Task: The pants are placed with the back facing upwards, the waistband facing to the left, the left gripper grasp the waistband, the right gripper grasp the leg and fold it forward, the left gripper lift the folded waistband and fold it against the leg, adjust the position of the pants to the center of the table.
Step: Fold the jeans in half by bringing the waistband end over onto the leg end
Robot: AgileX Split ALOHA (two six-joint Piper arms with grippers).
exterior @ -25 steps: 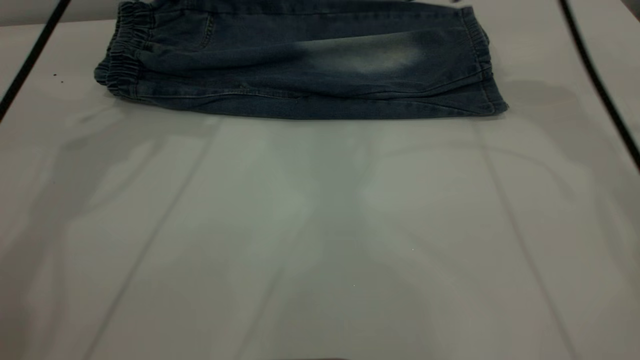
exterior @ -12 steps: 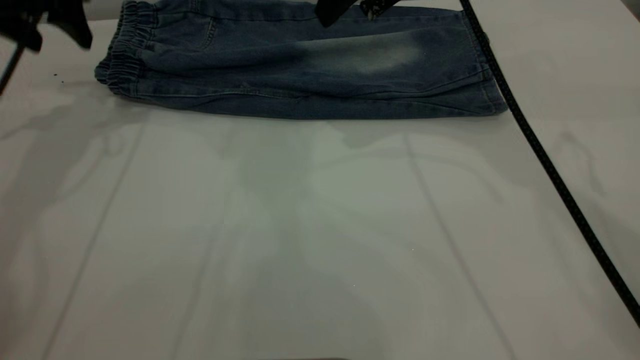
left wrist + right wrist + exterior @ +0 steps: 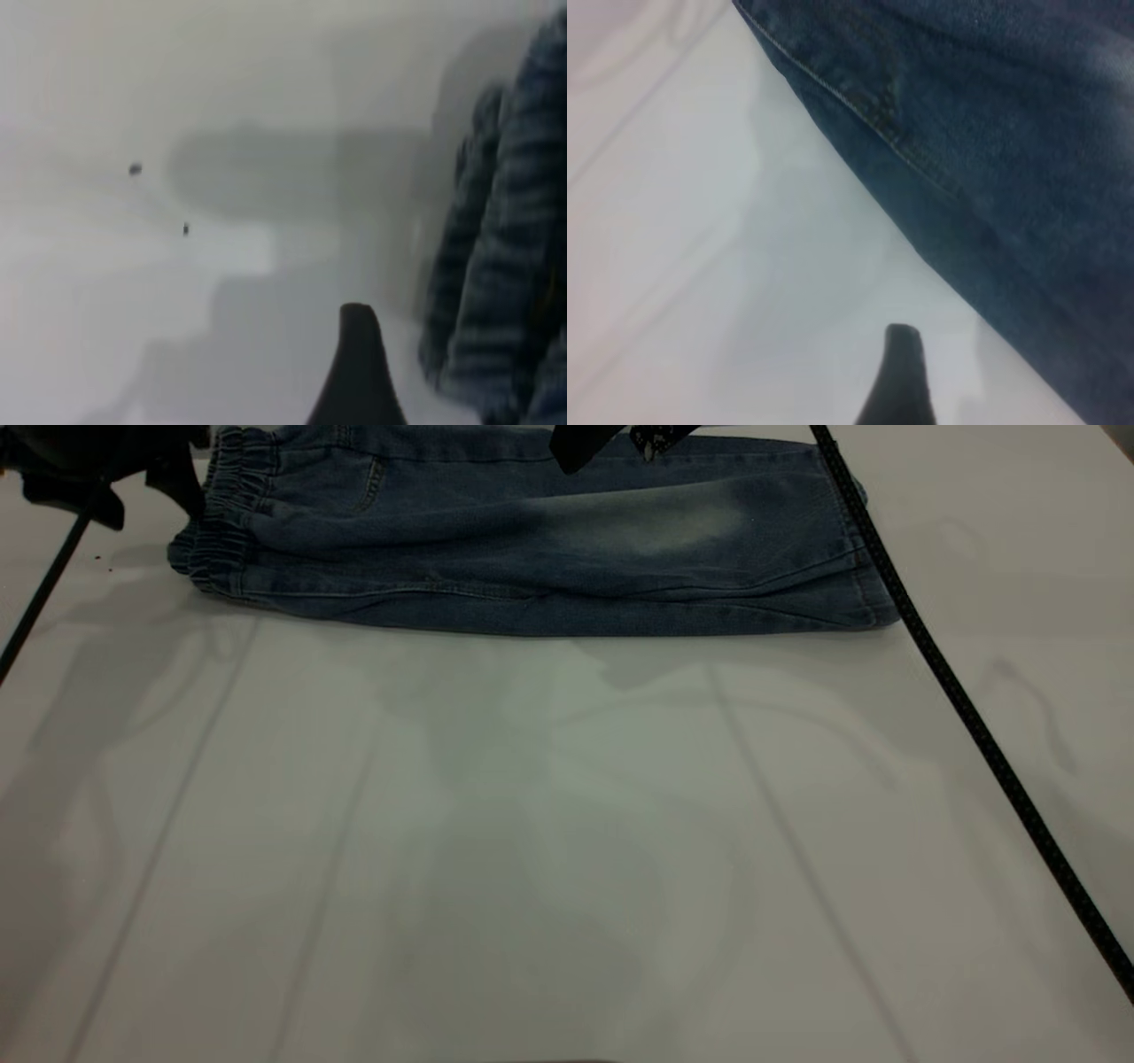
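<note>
The table [image 3: 567, 850] was the biggest thing. It was wide and pale, and most of it lay bare. The pants [image 3: 532, 549] lay flat along the far edge of the table, well away from the middle. They looked already folded in half the long way, so one leg [image 3: 656, 527] with a pale patch lay on top. Its hem pointed to the right side. The waistband [image 3: 221, 531] was bunched and wrinkly, and it pointed to the left side.

The left tool [image 3: 97, 469] hung just beside the waistband, at the far left corner. In the left wrist view, the waistband [image 3: 505, 248] was close by one dark fingertip [image 3: 359, 372], but the fingertip was not touching it. I could see only that one finger, but the left tool was open. It did not seem to hold anything yet.

The right tool [image 3: 611, 438] hung over the far edge of the pants, near the middle. Its wrist view showed a seam of the pants [image 3: 966, 177] and one dark fingertip [image 3: 899, 381] above the table. It was open too.

I think the step in hand was the left tool reaching for the folded waistband. Next, it would need to come down, pinch the waistband, and carry it over to the leg.
</note>
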